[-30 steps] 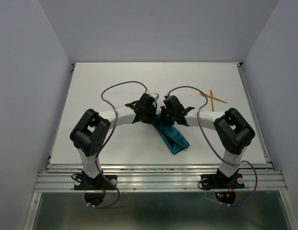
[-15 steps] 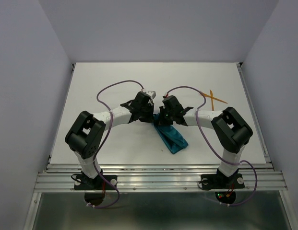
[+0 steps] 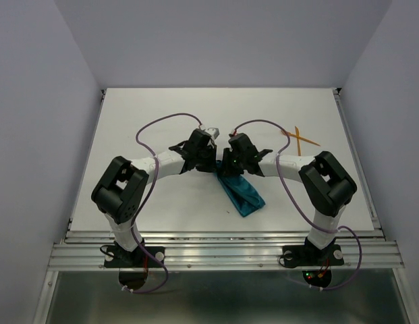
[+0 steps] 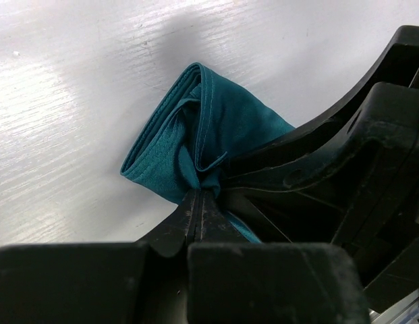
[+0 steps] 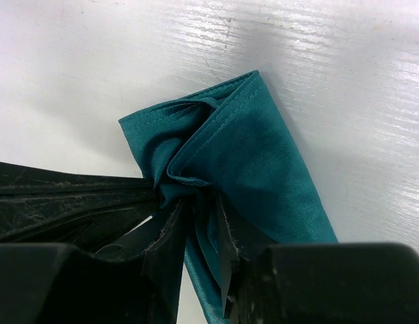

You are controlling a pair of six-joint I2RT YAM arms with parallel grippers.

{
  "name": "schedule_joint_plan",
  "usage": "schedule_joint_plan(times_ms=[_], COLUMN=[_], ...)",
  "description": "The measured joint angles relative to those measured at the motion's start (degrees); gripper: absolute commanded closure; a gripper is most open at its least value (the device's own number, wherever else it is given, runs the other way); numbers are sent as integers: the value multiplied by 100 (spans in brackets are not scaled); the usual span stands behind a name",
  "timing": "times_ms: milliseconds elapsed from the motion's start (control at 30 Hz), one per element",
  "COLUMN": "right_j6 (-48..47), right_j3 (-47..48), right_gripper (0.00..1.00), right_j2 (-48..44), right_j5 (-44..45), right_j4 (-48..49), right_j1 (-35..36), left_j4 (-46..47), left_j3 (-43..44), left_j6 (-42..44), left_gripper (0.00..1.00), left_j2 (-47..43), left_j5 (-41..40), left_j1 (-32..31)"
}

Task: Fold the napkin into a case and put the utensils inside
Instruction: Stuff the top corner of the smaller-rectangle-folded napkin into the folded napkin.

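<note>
Right end effector (image 5: pixel 199 233) has just parted its fingers, loosening on the napkin's (image 3: pixel 241 192) bunched end, so probably releasing the fold. Left end effector (image 4: pixel 201 202) stays clamped there. Napkin is thin teal cloth with a stitched hem, a narrow strip mid-surface (image 3: pixel 142 115). Slim orange plastic utensils (image 3: pixel 300 138) lie crossed, well apart.

Bright even light; soft shadow beside the napkin (image 4: pixel 196 128).

White arms (image 3: pixel 165 162), black joints (image 3: pixel 121 192), purple cables (image 3: pixel 158 125)
</note>
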Motion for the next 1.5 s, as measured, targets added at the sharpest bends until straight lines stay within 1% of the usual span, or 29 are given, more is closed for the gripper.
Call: schedule_joint_plan(times_ms=[600, 833, 1167, 1500], right_j6=[-33, -35, -35, -66], right_j3=[179, 210, 262, 402], right_gripper=[71, 66, 68, 66], right_j2=[-26, -26, -26, -28], right_j5=[74, 79, 118, 136], right_j4=[-109, -144, -153, -153], right_j1=[0, 0, 0, 0], left_j4=[116, 116, 116, 94], left_j3=[-76, -76, -76, -87], left_j6=[2, 2, 4, 11], left_gripper=[100, 100, 100, 100], left_j2=[0, 0, 0, 0], left_j5=[37, 37, 44, 42], left_j1=[35, 37, 61, 70])
